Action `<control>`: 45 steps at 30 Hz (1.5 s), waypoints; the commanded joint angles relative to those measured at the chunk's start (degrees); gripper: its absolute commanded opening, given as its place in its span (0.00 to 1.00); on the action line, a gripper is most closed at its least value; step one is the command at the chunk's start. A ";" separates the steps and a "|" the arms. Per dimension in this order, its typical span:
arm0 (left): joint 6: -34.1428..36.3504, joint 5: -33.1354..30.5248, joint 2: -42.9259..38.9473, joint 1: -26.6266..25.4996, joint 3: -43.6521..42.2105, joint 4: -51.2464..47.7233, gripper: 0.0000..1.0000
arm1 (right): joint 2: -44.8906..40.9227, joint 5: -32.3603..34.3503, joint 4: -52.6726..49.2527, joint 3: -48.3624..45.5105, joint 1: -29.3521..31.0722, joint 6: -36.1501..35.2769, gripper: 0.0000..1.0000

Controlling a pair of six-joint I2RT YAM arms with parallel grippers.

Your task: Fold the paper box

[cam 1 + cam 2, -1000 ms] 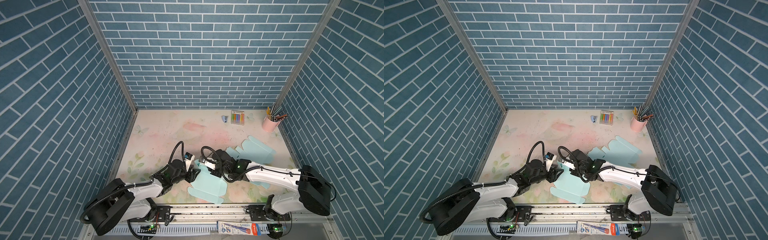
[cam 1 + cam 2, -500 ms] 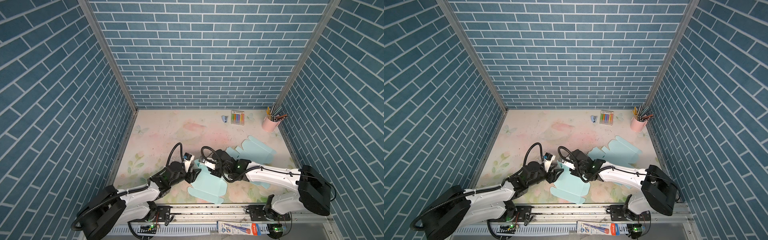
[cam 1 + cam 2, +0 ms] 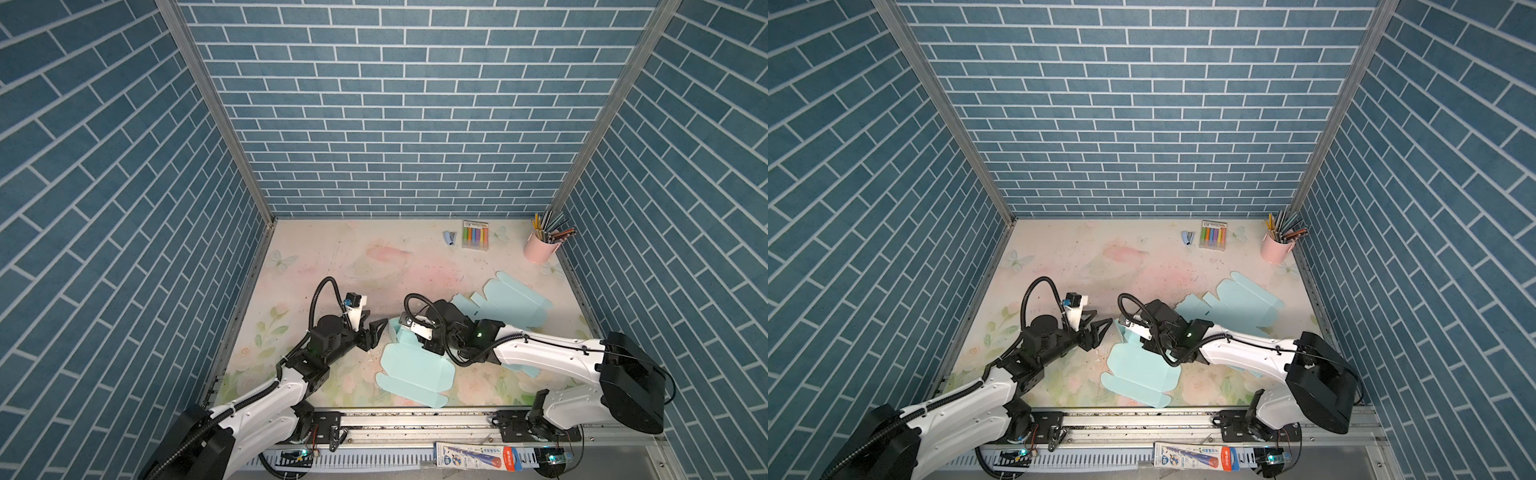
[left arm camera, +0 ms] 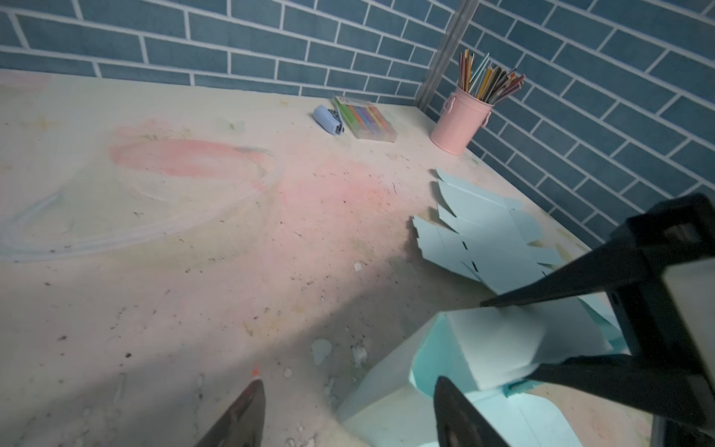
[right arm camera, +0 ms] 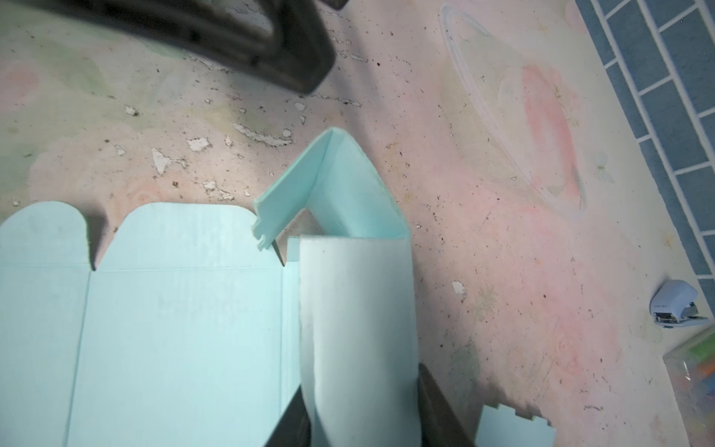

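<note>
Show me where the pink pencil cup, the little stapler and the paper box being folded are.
pink pencil cup (image 3: 539, 251): in a top view, on its outer wall.
stapler (image 3: 449, 237): in a top view, on its blue body.
paper box (image 3: 415, 369): in a top view, on its flat main panel.

paper box (image 3: 409, 370): pale blue blank, mostly flat on the floral table mat (image 3: 332, 266), one flap raised at its far end.
left gripper (image 3: 377, 317): just left of that flap, jaws apart, empty.
right gripper (image 3: 409, 336): at the flap (fingertips hidden under its own wrist).
second blank (image 3: 515, 305): beyond the paper box, to its right, flat.
stapler (image 3: 450, 237), marker pack (image 3: 475, 235), pink pencil cup (image 3: 540, 251): well beyond the paper box, in a row.
</note>
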 commanded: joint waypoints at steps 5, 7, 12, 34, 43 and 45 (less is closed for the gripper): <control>7.25 21.00 20.76 8.48 10.41 12.74 0.70 | 0.03 -12.88 -1.74 3.70 -10.12 -3.59 0.32; 9.94 24.34 26.03 8.54 14.03 11.98 0.70 | 0.91 -14.73 -2.79 4.91 -11.61 -4.81 0.32; 12.35 27.81 33.57 7.58 19.58 12.99 0.72 | 5.56 -15.37 -9.67 9.59 -13.77 -8.91 0.32; 12.30 27.78 41.27 10.99 24.05 7.65 0.71 | 8.50 -14.45 -8.65 10.02 -17.79 -12.64 0.32; 10.47 36.06 43.47 11.16 24.98 11.19 0.71 | 9.64 -17.38 -8.80 10.51 -19.44 -12.39 0.32; 5.48 38.62 43.19 13.73 23.15 18.33 0.71 | 9.45 -17.51 -8.48 10.09 -19.40 -12.20 0.32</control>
